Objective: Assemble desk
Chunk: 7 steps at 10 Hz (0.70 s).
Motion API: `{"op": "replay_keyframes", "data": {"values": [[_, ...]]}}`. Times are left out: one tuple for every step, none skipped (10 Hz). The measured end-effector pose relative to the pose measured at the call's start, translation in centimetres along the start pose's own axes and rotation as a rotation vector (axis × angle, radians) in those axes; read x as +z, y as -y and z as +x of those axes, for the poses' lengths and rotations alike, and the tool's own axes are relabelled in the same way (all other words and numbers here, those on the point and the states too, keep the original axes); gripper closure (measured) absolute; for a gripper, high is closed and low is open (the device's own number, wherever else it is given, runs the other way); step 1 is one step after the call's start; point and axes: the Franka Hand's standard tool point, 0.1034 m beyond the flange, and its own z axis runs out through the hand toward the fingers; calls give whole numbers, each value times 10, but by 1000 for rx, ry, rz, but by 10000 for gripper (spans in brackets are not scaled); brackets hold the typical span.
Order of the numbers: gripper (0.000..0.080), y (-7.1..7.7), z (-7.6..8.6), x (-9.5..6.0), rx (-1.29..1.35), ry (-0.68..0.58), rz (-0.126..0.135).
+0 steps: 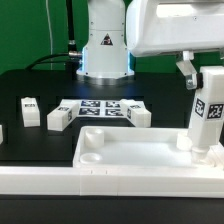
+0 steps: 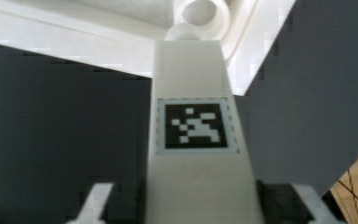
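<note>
The white desk slab lies flat at the front with its raised rim up and a round socket showing in its left corner. My gripper is shut on a square white leg and holds it upright over the slab's right corner. In the wrist view the leg with its black-and-white tag runs from my gripper down to a round corner socket of the slab. Whether the leg's end is seated is hidden.
Loose white legs lie behind the slab: one at the exterior view's left, one next to it, one right of the marker board. The robot base stands at the back. A long white rail runs along the front.
</note>
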Motion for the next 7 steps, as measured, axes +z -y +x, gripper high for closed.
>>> {"op": "replay_keyframes", "data": {"values": [[509, 0, 1, 1, 2, -19, -4], [509, 2, -3, 2, 4, -13, -1], [509, 5, -5, 3, 3, -9, 2], [509, 5, -7, 4, 2, -5, 3], [509, 5, -10, 5, 2, 0, 3], [509, 6, -11, 6, 1, 2, 4], [509, 6, -12, 7, 1, 5, 4]]}}
